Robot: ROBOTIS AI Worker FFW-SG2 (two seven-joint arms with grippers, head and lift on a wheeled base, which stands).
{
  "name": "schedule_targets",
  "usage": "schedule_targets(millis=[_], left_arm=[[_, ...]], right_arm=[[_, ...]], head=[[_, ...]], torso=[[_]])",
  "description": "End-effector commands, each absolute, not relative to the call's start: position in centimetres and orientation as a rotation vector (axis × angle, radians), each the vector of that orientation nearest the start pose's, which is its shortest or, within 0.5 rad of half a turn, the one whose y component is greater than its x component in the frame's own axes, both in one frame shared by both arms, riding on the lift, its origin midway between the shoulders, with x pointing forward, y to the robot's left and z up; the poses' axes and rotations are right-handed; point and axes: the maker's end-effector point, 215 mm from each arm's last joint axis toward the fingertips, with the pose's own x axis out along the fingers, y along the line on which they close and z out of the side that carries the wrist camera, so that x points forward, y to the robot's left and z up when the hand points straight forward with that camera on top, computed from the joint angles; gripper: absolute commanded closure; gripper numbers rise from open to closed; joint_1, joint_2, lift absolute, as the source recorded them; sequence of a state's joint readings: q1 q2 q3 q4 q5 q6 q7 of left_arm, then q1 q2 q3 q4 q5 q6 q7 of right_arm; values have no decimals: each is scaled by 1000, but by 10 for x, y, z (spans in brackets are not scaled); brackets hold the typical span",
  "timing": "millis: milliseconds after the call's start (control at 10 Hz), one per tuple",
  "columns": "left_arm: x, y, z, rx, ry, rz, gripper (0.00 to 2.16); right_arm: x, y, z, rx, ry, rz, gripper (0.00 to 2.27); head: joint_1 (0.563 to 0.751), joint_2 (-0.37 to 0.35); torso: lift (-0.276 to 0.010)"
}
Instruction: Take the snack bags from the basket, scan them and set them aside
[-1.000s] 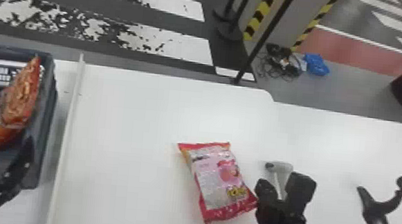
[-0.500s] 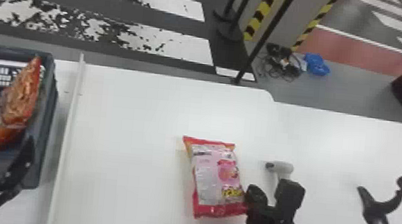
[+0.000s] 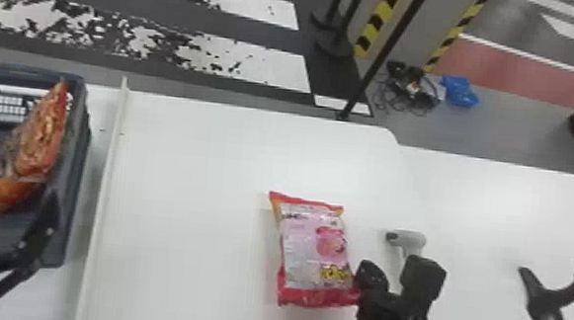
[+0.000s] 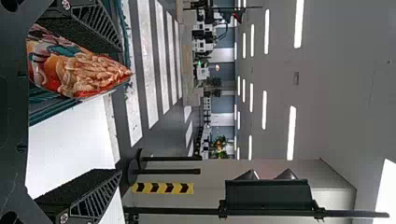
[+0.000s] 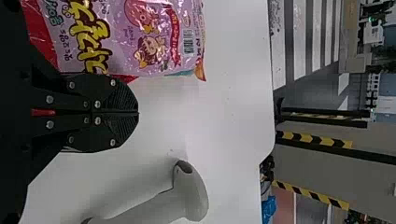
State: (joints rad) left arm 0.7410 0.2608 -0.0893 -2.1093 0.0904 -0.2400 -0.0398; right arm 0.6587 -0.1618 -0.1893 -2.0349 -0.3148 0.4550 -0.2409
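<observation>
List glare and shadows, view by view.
Head view: faint shadow along the left edge of the pink-and-red plastic snack bag; left wrist view: bright ceiling light strips; right wrist view: soft shadow beside the pale grey handheld scanner, glints on the bag.

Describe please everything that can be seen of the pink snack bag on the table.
The pink snack bag looks like shiny, wrinkled film, with red ends, a pale printed panel, cartoon figures, yellow lettering and a barcode. It appears closed and puffed, lying flat on the white table. The right hand is close beside it; contact is unclear.
</observation>
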Motion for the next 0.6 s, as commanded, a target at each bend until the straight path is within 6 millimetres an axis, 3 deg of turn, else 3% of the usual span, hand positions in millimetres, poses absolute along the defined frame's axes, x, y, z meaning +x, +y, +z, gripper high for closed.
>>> schedule_targets(millis=[0,100,200,300,500], left_arm=[[361,181,-336,41,-15,-263,80],[361,181,-336,39,-15,-262,80],[361,181,-336,41,-15,-263,80],[360,178,-335,36,-16,-267,80],[359,175,-337,30,-19,-271,80]], right_arm=[[332,-391,-505,21,607,-337,2132],[335,-402,-489,11,577,-351,944],[337,-414,-473,-4,551,-365,-2],[336,-424,-461,-25,540,-372,-2],[336,-440,-457,-49,535,-386,6]], head=[[695,-327],[695,-333],[695,-344],[695,-350],[695,-350]], torso=[[-75],[-75],[-75],[-75],[-75]])
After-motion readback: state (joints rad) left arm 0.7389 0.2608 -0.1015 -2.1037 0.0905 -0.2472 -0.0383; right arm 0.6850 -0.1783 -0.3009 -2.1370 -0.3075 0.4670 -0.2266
